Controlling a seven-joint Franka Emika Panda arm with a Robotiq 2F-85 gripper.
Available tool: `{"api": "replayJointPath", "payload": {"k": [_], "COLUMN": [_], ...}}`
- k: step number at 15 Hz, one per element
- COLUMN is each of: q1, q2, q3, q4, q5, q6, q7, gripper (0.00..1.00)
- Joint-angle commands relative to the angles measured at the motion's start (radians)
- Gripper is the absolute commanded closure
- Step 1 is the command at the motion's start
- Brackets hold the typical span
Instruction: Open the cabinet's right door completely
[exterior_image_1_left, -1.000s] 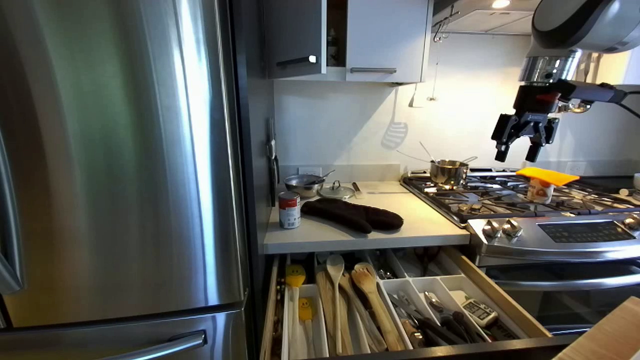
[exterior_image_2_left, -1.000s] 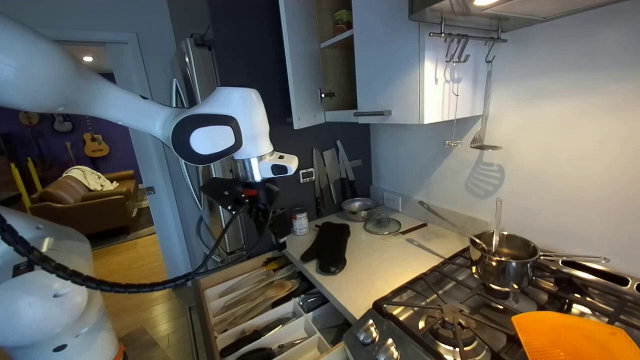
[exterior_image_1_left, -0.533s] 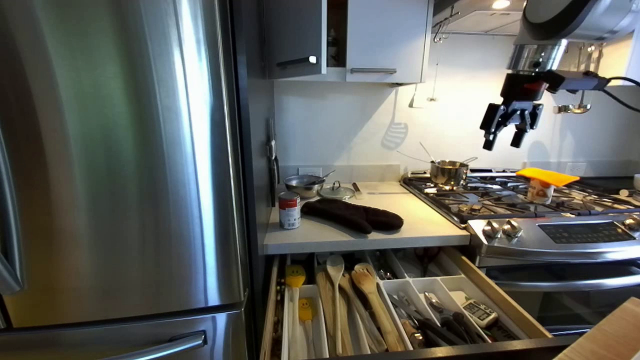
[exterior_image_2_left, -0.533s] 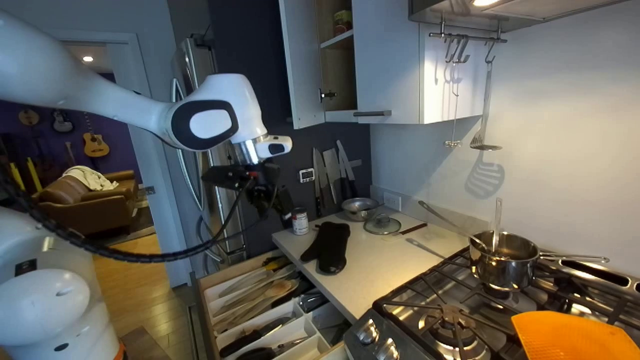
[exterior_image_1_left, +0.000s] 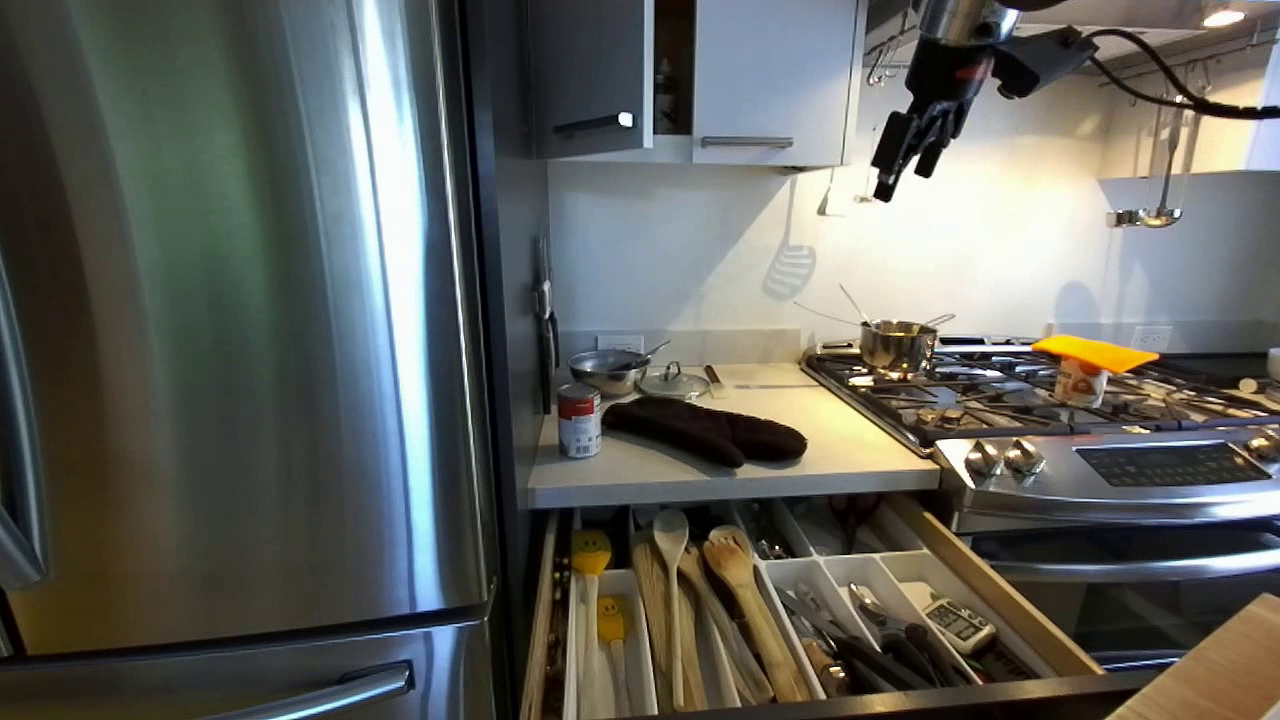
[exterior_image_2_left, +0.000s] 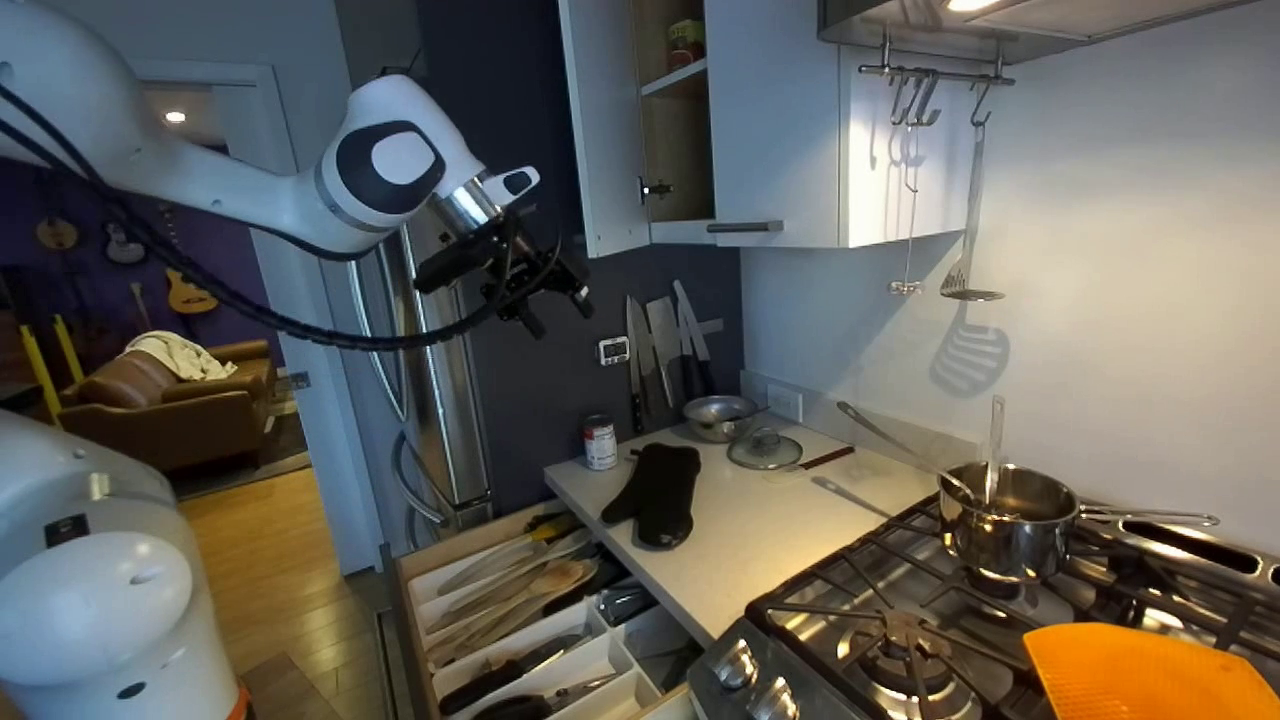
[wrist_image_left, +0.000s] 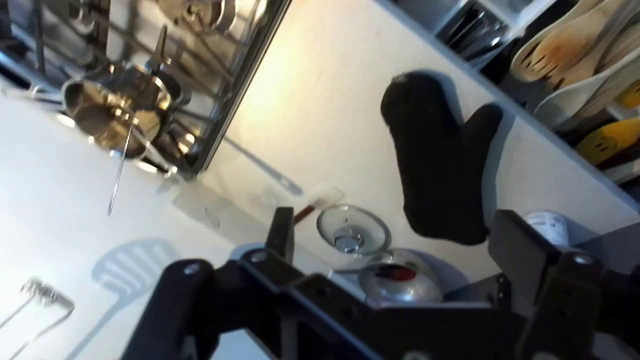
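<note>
The cabinet hangs on the wall above the counter. Its right door is a pale grey flat panel and is shut; it also shows in the other exterior frame. Its bar handle lies along the bottom edge. The darker left door stands partly open, with a dark shelved inside showing beside it. My gripper is open and empty, tilted, apart from both doors. In an exterior view my gripper hangs lower than the handle. The doors are not in the wrist view, where the gripper fingers stand wide apart.
The steel fridge stands left of the counter. An open utensil drawer juts out below. A range hood with a hook rail is beside the cabinet. Pot, mitt and can stand below.
My gripper has risen and tilted so its fingers point more forward. It has come closer to the cabinet doors. The doors have not moved, and the gripper stays open.
</note>
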Motion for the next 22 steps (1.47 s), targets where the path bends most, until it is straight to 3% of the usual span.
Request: {"api": "replayJointPath", "payload": {"k": [1,5,13,14,22], "q1": [0.011,0.038,0.096,0.074,0.078], "q2": [0.112,0.236,0.418,0.387,0.408], "q3": [-0.011,-0.039,-0.202,-0.160,-0.163], "q4": [0.095,0.221,0.389,0.354,0.377], "q5": [0.011,0.144,0.597,0.502,0.551], "q6": [0.069,-0.059,-0.141,-0.107,-0.105], "q7": [0.064,0.120,-0.040,-0.001,0.006], "gripper": [0.00,0.00,0.00,0.00,0.00]}}
